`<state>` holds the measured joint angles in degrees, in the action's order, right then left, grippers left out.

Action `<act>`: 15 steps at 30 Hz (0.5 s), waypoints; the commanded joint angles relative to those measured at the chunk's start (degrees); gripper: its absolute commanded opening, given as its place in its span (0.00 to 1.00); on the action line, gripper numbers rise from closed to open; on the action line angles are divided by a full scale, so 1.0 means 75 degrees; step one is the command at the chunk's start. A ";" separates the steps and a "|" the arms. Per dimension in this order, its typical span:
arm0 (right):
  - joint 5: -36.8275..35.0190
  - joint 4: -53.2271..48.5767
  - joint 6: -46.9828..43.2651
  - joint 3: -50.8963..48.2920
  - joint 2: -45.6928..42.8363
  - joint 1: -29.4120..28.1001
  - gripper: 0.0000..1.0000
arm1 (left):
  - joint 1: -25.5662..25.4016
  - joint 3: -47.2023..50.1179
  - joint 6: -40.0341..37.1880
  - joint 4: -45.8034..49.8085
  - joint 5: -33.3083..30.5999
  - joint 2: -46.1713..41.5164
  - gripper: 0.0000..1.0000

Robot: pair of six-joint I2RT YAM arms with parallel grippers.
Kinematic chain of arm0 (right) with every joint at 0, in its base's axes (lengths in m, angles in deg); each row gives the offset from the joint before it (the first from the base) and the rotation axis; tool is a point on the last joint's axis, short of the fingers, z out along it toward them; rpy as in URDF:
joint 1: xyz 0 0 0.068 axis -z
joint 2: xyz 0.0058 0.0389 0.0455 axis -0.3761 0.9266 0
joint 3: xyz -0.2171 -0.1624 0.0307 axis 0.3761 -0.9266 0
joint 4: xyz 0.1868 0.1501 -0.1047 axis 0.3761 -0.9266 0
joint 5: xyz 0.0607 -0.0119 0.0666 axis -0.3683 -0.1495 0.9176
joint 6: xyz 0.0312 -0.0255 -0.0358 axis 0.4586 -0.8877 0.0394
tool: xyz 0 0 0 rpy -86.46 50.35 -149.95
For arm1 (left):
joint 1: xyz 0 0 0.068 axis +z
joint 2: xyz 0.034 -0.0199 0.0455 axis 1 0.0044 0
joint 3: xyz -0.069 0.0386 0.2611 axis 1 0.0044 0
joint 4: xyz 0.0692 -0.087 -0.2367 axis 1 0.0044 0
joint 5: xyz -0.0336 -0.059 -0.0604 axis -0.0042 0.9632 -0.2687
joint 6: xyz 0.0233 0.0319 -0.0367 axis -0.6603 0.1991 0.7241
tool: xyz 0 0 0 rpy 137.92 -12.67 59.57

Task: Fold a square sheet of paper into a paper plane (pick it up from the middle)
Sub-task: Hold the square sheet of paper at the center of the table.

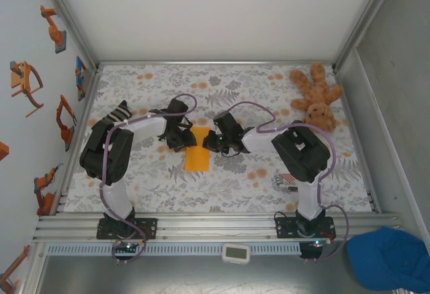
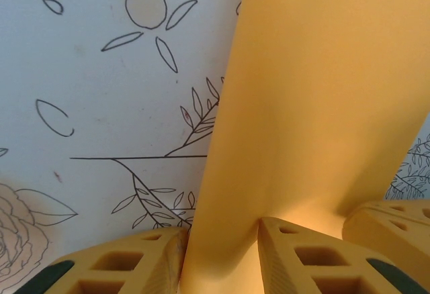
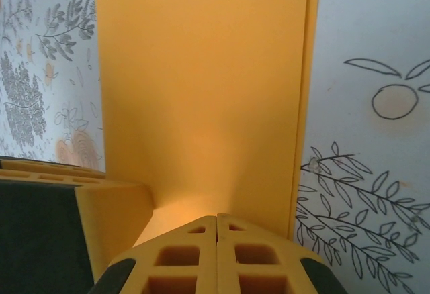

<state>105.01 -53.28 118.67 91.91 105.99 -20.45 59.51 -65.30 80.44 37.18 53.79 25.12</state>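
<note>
Top cam: orange sheet of paper (image 1: 197,152), folded narrow, lies mid-table btwn both grippers. Left wrist: left gripper (image 2: 220,257) part-open, fingers either side of paper's edge; real grip? can't tell. Right wrist: right gripper (image 3: 216,254) clenched, fingertips meeting at paper's near edge.

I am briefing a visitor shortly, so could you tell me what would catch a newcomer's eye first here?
The bright orange sheet of paper, folded to a narrow strip, lies mid-table on the floral cloth, with the left tool and the right tool meeting at it from either side. A brown plush teddy sits in the far right corner.
</note>
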 commanded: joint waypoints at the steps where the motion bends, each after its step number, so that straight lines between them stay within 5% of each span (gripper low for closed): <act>1: 0.0098 -0.0066 0.0029 0.0189 0.0040 -0.0057 0.01 | -0.0036 0.0636 -0.0249 -0.0055 -0.0710 0.1367 0.37; 15: -0.0428 -0.1395 -0.0283 -0.0013 0.0507 -0.0055 0.00 | -0.0027 0.0455 -0.0275 0.0124 -0.0710 0.1008 0.37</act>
<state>104.90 -55.84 118.16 92.59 106.41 -20.45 59.51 -65.73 80.17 37.68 53.84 25.16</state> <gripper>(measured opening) 0.049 0.366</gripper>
